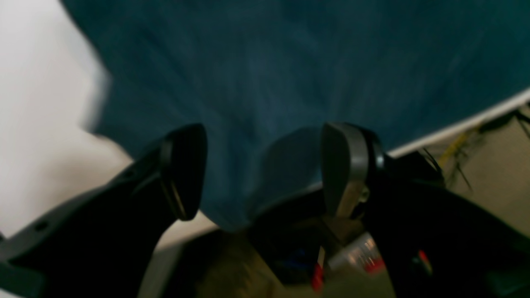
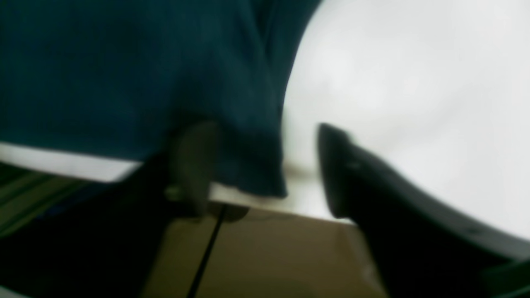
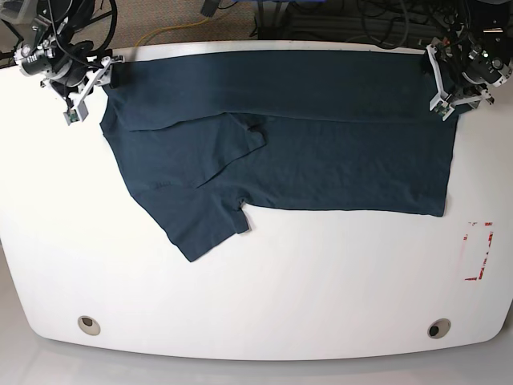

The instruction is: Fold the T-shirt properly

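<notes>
Looking down on one T-shirt (image 3: 321,152), dark navy-teal, spread across the far half of my white desk (image 3: 264,297), the only cloth I count. Its far edge runs along the desk's far rim, and one sleeve sticks out toward the near side, left of the shirt's middle in the base view. A folded flap lies over the shirt's upper left part.

Two hands, one at each far corner of the shirt. My left hand (image 1: 265,165) sits at the corner on the base view's right; in its wrist view the two fingers (image 1: 186,169) stand apart with the shirt's edge lying on the desk below them, and they are not pinching it. My right hand (image 2: 265,169) is at the opposite corner; its wrist view is blurred, fingers apart, the shirt's hem lying on the desk below them, not gripped.

One red-and-white marker (image 3: 478,251) lies on the desk, right of the shirt. Two round holes (image 3: 89,325) near the desk's front edge.
</notes>
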Controlling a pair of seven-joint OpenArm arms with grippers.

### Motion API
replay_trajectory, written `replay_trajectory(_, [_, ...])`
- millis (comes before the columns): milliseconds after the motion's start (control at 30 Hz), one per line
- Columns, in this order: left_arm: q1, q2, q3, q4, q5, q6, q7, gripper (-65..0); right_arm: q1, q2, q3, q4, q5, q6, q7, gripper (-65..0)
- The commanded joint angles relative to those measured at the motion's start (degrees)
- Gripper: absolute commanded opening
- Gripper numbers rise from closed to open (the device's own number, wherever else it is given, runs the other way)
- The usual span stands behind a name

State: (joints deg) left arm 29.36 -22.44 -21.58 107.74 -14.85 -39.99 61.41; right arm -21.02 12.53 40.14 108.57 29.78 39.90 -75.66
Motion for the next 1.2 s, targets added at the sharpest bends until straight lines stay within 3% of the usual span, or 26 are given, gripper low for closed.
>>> replay_trajectory(0, [-1.2,-0.9,-0.4,2.5,-0.4,0.0,-0.8,-25.3,0.3,1.0,0.3,3.0,0.3,0.1,0.7,-14.9])
replay_trajectory(67, [-3.4,-0.8,-0.4,3.2,-0.4,0.0,-0.5,-25.3,2.1,1.0,0.3,3.6,0.3,0.1,0.7,-7.9])
replay_trajectory(300, [-9.8,-0.7,-3.7,3.5,-0.5,0.0,-0.5,-25.3,9.5,1.2,0.2,2.2,-0.2,0.1,1.0,-7.6])
replay_trajectory(467, [-16.9,-0.7,-4.0,2.5,0.0,0.0,-0.5,-25.4,18.4,1.4,0.1,-6.3,-0.3,0.1,1.1,-7.6])
replay_trajectory(667, [-26.5,-0.7,-4.0,-4.6,0.0,0.0,-0.5,-25.4,28.9,1.4,-0.6,-18.3,-3.0,0.1,2.3,-16.6])
replay_trajectory(933, [-37.1,-0.7,-4.0,-15.8,0.0,0.0,-0.8,-25.7,38.9,1.5,-9.9,-34.9,-12.6,0.1,14.0,-18.7])
replay_trajectory(1167, [-39.9,-0.7,-4.0,-18.2,0.0,0.0,-0.9,-25.6,44.9,4.1,-15.0,-52.7,-14.2,0.1,25.7,-18.9])
